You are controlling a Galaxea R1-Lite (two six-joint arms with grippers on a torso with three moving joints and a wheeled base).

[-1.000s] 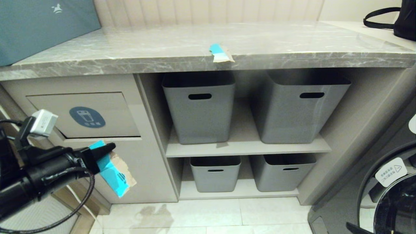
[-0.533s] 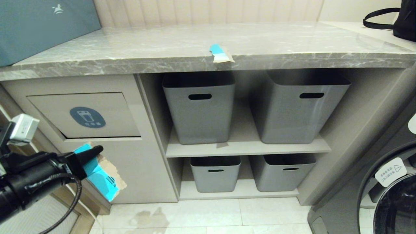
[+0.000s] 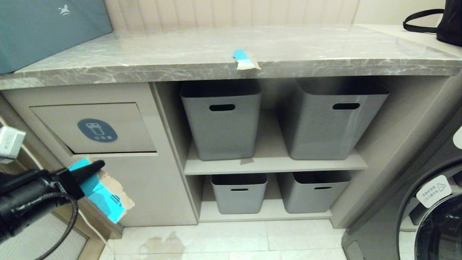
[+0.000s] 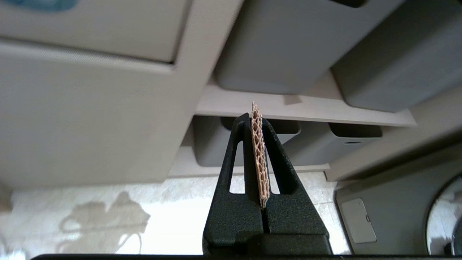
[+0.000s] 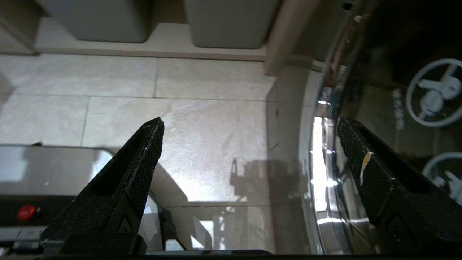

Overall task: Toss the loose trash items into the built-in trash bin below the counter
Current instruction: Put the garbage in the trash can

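My left gripper [image 3: 94, 167] is shut on a cyan-blue cardboard strip [image 3: 104, 196] with torn tan edges, low at the left, below the bin flap. In the left wrist view the strip's corrugated edge [image 4: 258, 151] stands pinched between the black fingers [image 4: 238, 144]. The built-in trash bin [image 3: 108, 124] is a beige tilting flap with a blue-grey oval sticker [image 3: 97, 130], under the counter [image 3: 180, 68]. A second cyan strip [image 3: 244, 59] lies at the counter's front edge. My right gripper [image 5: 249, 122] hangs open over the floor beside the washer, outside the head view.
Grey plastic baskets [image 3: 222, 119] [image 3: 332, 121] sit on the shelves right of the bin, with two smaller ones [image 3: 239, 191] below. A washing machine door [image 3: 433, 213] is at the right. A teal box [image 3: 47, 29] stands on the counter's left end, a black bag [image 3: 447, 21] at far right.
My left gripper, still holding the strip, has drawn back to the left and slightly down, away from the cabinet front. The strip on the counter has not moved.
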